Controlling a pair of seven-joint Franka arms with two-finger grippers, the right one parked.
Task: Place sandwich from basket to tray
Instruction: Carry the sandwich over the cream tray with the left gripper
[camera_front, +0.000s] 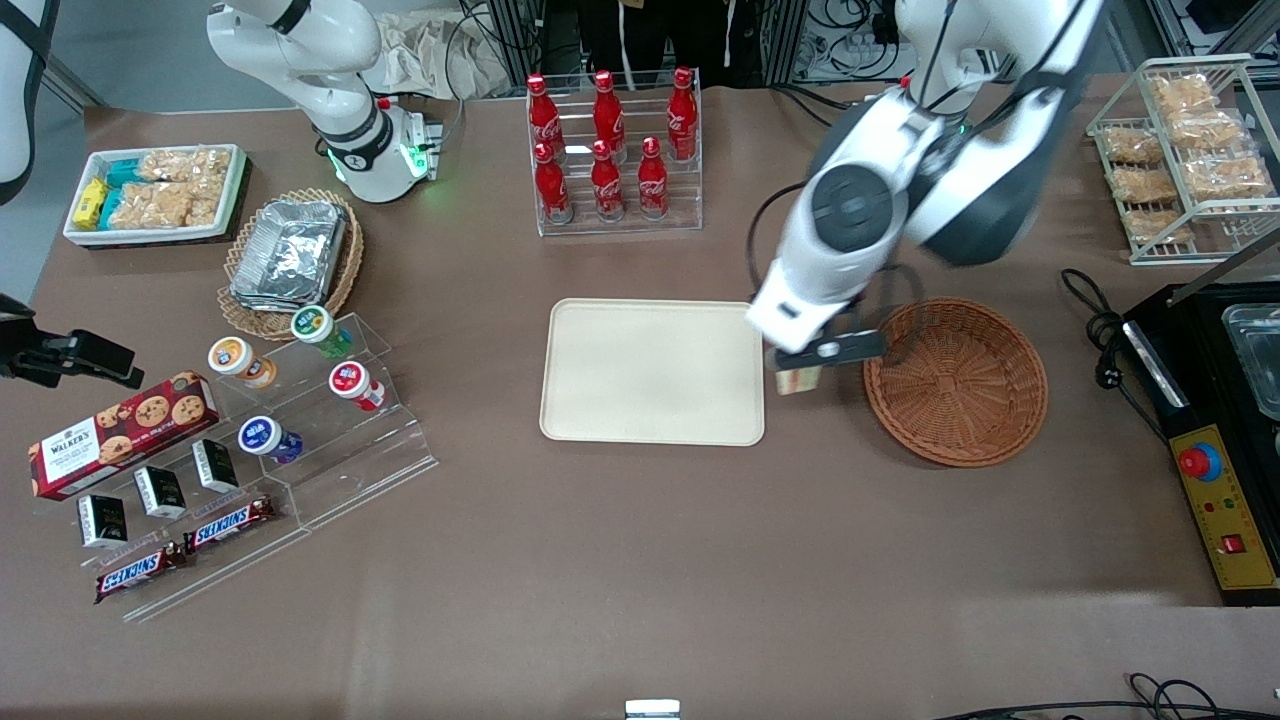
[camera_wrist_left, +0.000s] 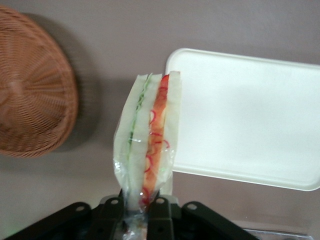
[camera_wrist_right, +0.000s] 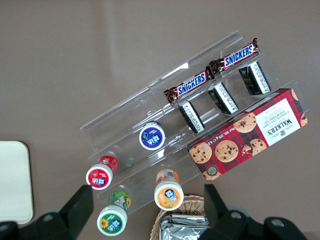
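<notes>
My left gripper (camera_front: 800, 372) hangs in the air over the gap between the tray and the basket, shut on the sandwich. The sandwich (camera_wrist_left: 148, 140) is a plastic-wrapped wedge of pale bread with orange-red and green filling, pinched at its narrow end by the gripper (camera_wrist_left: 139, 212). In the front view the sandwich (camera_front: 799, 381) shows just below the black fingers. The reddish-brown wicker basket (camera_front: 955, 380) stands with nothing in it, toward the working arm's end. The cream tray (camera_front: 652, 371) lies flat beside the gripper, bare; in the wrist view the basket (camera_wrist_left: 31, 89) and tray (camera_wrist_left: 250, 120) flank the sandwich.
A rack of red cola bottles (camera_front: 611, 150) stands farther from the front camera than the tray. A clear stepped stand with small jars (camera_front: 300, 380), snack bars and a cookie box (camera_front: 120, 430) is toward the parked arm's end. A black appliance (camera_front: 1215, 420) stands near the basket.
</notes>
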